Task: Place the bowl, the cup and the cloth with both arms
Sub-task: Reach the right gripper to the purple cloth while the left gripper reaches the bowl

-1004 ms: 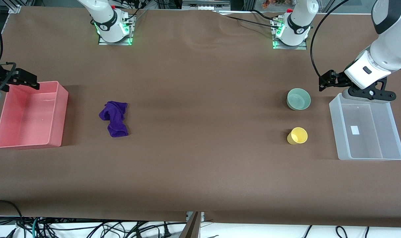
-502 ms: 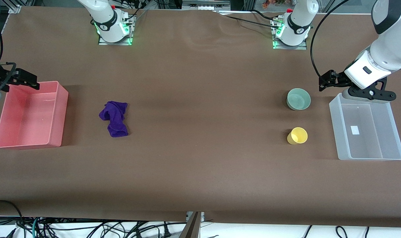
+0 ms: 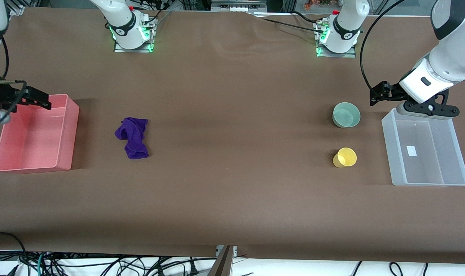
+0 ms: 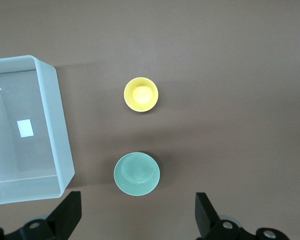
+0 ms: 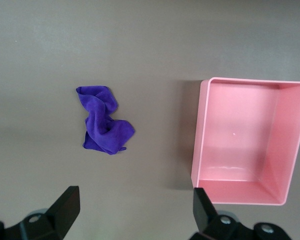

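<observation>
Brown paper covers the whole table (image 3: 232, 199), and both arms hang over its two ends.

Left gripper (image 4: 137, 220) is up in the air over the table, just beside the clear bin (image 3: 426, 153) at the left arm's end. Its two fingers (image 4: 67, 217) stand wide apart and hold nothing. From the front, the left gripper (image 3: 382, 94) hangs close to the bin's edge that lies farthest from the front camera.

Near it sits the bowl (image 3: 346, 115), pale green and round, upright on the table and touching nothing. In the left wrist view the bowl (image 4: 137, 173) shows between the spread fingers. The cup (image 3: 344, 157) is yellow and lies nearer the front camera than the bowl, a little apart from it. The cup (image 4: 141, 94) is narrower than the bowl. Both are beside the clear bin (image 4: 45, 150), not in it. A small white patch shows on the bin's bottom.

Right gripper (image 5: 135, 217) is up in the air at the right arm's end, over the edge of the pink bin (image 3: 69, 130). Its fingers (image 5: 65, 212) are spread wide too, with nothing in them. From the front, the right gripper (image 3: 35, 99) sits over the bin's corner.

The cloth (image 3: 133, 137) is purple and bunched up. It lies flat on the table beside the pink bin (image 5: 200, 150), toward the middle, not touching it. The cloth (image 5: 104, 126) is well apart from the bowl and cup.
</observation>
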`<state>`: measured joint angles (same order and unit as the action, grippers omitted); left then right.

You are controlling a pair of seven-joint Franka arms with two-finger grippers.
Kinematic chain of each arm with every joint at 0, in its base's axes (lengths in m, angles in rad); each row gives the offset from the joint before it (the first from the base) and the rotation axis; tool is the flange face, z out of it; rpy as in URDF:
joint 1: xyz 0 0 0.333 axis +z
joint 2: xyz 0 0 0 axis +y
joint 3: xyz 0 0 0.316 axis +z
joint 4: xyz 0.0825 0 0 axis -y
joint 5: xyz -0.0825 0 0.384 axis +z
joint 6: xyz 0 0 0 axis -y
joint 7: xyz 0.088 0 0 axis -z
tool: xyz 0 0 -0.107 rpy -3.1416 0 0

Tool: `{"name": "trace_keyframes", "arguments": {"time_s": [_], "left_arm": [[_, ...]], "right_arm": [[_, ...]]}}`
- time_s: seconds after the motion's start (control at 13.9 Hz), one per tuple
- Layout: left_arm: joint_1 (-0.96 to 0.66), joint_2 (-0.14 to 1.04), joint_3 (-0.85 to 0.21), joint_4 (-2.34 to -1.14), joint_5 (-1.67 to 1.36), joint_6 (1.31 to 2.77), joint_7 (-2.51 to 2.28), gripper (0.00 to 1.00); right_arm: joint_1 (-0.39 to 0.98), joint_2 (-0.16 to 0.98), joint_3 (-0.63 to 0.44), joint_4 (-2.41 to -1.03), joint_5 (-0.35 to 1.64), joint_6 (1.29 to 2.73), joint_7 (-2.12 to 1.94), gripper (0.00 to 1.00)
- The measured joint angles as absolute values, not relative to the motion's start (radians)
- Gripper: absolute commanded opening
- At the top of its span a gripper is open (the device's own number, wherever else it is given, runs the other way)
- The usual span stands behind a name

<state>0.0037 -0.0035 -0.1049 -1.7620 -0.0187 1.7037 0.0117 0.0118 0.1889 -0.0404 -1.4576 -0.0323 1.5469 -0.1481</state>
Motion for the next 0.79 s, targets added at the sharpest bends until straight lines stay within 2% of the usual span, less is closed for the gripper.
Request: {"name": "trace_keyframes", "arguments": {"time_s": [0.29,0.57,0.79], "left_arm": [[0.004,-0.002,-0.105,-1.762,-0.019,1.699,0.012,1.0],[0.004,0.033,-0.105,-1.772,-0.019,1.622,0.013,1.0],[0.008,0.051,-0.104,-1.823,-0.001,1.626,0.039,1.0]], "right_arm": [[0.01,0.229,-0.042,-1.505,-0.032,1.625,-0.148,1.0],[0.01,0.232,-0.019,-1.653,-0.004,1.78,-0.122,0.99],[0.011,0.233,0.031,-1.77,0.009,1.887,-0.058,0.99]]}}
